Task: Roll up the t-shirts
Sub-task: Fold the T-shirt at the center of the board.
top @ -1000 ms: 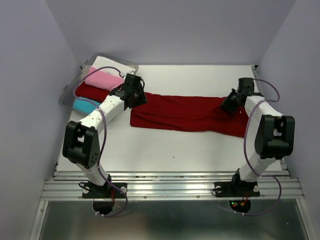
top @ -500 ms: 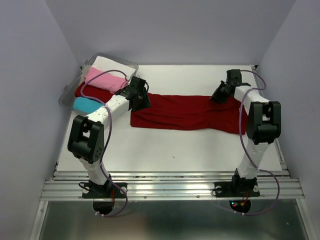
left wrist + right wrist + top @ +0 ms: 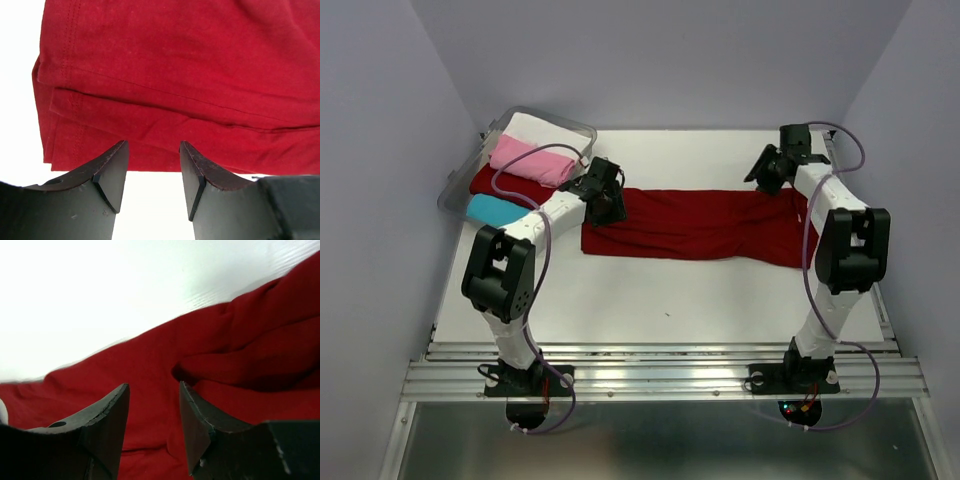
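Top view, counts: we count one long dark red cloth t-shirt (image 3: 690, 225), banded on the white surface (image 3: 660, 290); one clear plastic bin (image 3: 570, 124) with four: pink t-shirt (image 3: 530, 160), white t-shirt (image 3: 535, 128), cyan t-shirt (image 3: 490, 210), second red t-shirt (image 3: 490, 182).
Left wrist view: left pincer (image 3: 151, 170) parted, empty, at the band's layered end; we risk catching one layer, skewing the roll.
Right wrist view: right pincer (image 3: 152, 410) parted, empty; the shirt's bunched fold risks a lumpy roll.

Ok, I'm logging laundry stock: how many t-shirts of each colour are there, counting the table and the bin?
Dark red t-shirts: 2, the second in the clear bin
Pink t-shirt: 1
White t-shirt: 1
Cyan t-shirt: 1
Total: 5
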